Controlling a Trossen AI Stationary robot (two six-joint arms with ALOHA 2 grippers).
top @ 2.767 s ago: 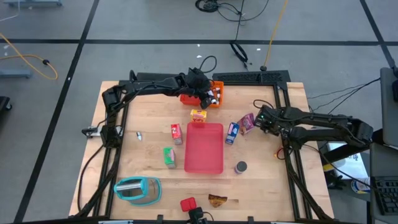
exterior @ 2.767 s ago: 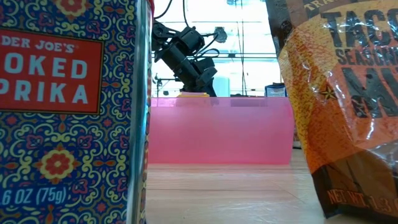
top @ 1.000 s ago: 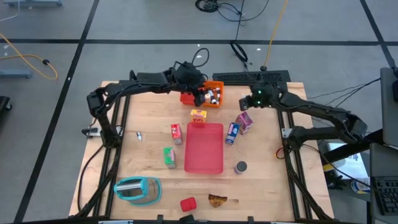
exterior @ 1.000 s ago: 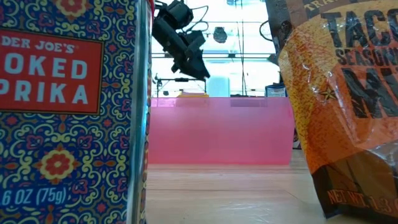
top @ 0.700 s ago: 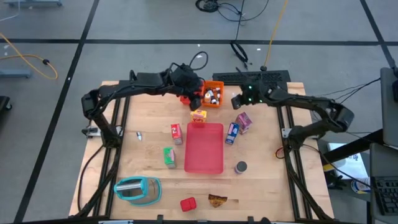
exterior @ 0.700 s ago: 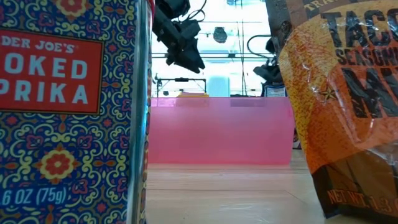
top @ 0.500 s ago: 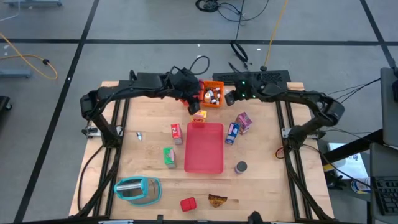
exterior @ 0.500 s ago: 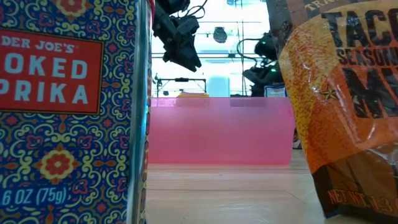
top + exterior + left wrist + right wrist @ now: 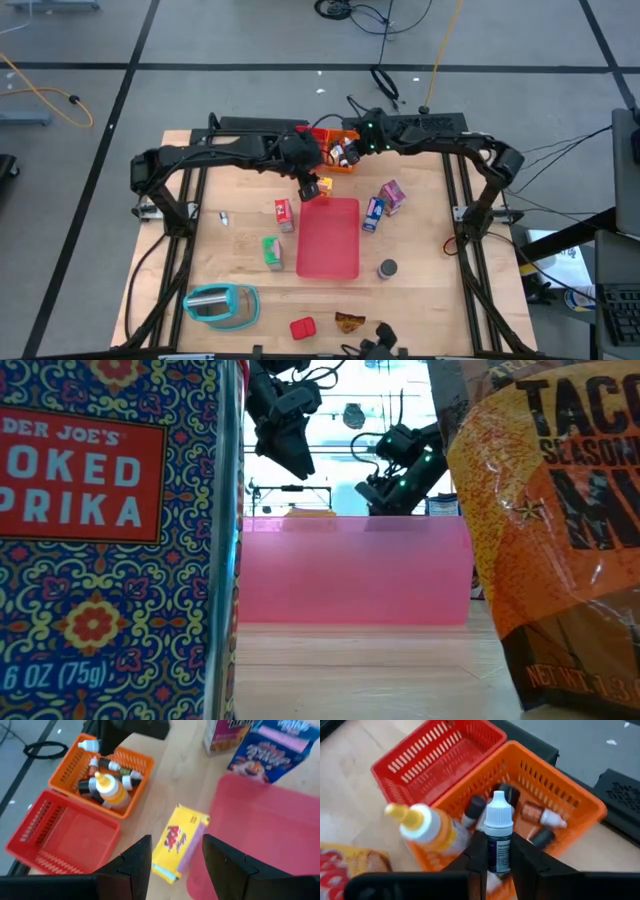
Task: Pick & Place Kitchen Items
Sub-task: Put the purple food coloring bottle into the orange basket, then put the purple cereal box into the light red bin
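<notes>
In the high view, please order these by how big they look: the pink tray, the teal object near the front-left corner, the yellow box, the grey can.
1. pink tray
2. teal object
3. yellow box and grey can: both small and look alike, so I do not rank them.

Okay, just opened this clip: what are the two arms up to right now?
The right gripper is shut on a small white-capped dropper bottle, holding it upright above the orange bin, which already contains several little bottles. The red bin beside it looks empty. The left gripper is open over a yellow box lying on the table by the edge of the pink tray.
</notes>
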